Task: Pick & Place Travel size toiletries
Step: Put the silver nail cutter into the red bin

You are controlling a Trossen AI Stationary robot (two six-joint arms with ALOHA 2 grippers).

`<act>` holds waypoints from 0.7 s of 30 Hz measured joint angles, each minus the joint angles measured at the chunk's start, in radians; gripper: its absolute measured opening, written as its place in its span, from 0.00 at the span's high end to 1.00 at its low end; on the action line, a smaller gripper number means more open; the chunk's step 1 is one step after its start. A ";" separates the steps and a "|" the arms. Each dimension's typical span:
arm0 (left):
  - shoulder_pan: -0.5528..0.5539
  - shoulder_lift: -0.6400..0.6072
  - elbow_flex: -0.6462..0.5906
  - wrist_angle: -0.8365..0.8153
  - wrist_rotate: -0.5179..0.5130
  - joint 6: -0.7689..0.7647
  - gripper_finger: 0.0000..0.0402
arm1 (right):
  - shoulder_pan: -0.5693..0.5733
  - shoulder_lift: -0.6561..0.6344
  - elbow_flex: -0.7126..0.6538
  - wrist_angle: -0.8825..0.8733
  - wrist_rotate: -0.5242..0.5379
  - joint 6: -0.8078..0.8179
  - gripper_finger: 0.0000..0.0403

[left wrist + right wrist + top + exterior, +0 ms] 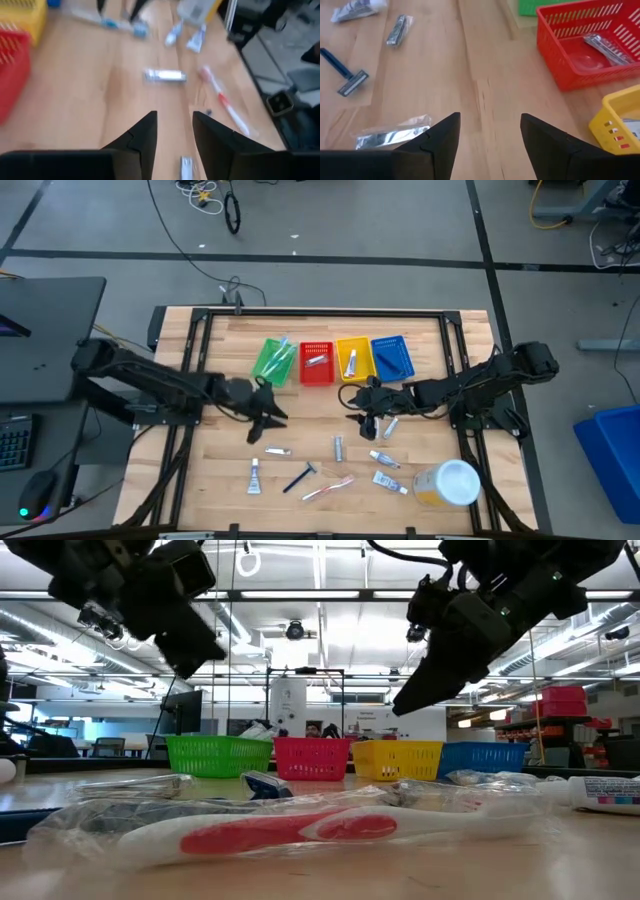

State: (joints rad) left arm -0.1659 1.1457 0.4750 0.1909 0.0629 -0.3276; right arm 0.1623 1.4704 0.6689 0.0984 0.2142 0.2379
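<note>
Silvery tube (390,136) beside right fingers (440,137).

Grey floor (330,240) strewn with cables (205,195); a blue bin (610,450) beside the table; ceiling strip lights (320,570) overhead.

A bare strip of table (215,360) runs in front of the green basket (272,362), red basket (316,363), yellow basket (353,359) and blue basket (392,357). Both hands hang above it. Nearer the front edge, passage narrows: a silvery tube (338,447), a razor (300,477), a pink toothbrush (328,489) and the white-lidded jar (447,484) lie scattered.
</note>
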 joint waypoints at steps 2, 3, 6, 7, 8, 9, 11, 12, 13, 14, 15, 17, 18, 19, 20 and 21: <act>-0.043 0.028 0.000 0.005 -0.028 -0.022 0.64 | 0.000 0.000 0.000 0.000 0.000 0.001 0.47; -0.063 0.042 0.001 0.003 -0.043 -0.030 0.62 | 0.000 0.000 0.000 0.001 0.000 0.001 0.47; -0.120 0.100 0.001 0.000 -0.087 -0.040 0.58 | 0.000 0.000 0.000 0.020 0.001 0.001 0.47; -0.139 0.122 0.001 0.003 -0.102 -0.039 0.56 | 0.000 0.000 0.000 0.030 0.001 0.001 0.47; -0.155 0.146 0.001 0.004 -0.117 -0.033 0.54 | 0.000 0.000 0.000 0.041 0.001 0.001 0.47; -0.171 0.170 0.001 0.001 -0.133 -0.026 0.53 | 0.000 0.000 0.000 0.049 0.001 0.001 0.47; -0.200 0.220 0.001 0.002 -0.162 -0.016 0.51 | 0.000 0.000 0.000 0.060 0.001 0.001 0.46; -0.212 0.243 0.001 0.005 -0.173 -0.018 0.50 | 0.000 0.000 0.000 0.062 0.001 0.001 0.46; -0.224 0.265 0.001 0.012 -0.181 -0.028 0.49 | 0.000 0.000 0.000 0.061 0.001 0.001 0.46; -0.235 0.287 0.001 0.022 -0.183 -0.033 0.49 | 0.000 0.000 0.000 0.061 0.001 0.001 0.46; -0.244 0.309 0.001 0.041 -0.185 -0.033 0.49 | 0.000 0.000 0.000 0.061 0.001 0.001 0.46; -0.265 0.355 0.001 0.074 -0.194 -0.032 0.49 | 0.000 0.000 0.000 0.060 0.001 0.001 0.46; -0.274 0.378 0.001 0.086 -0.204 -0.028 0.49 | 0.000 0.000 0.000 0.060 0.001 0.001 0.47; -0.283 0.402 0.001 0.099 -0.210 -0.022 0.49 | 0.000 0.000 0.000 0.060 0.001 0.001 0.47; -0.290 0.426 0.001 0.107 -0.217 -0.012 0.50 | 0.000 0.000 0.000 0.060 0.001 0.001 0.47; -0.299 0.444 0.002 0.122 -0.239 -0.005 0.50 | 0.000 0.000 0.000 0.060 0.001 0.001 0.48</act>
State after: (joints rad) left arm -0.4647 1.5895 0.4774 0.3129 -0.1757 -0.3324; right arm 0.1624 1.4704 0.6689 0.1581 0.2150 0.2390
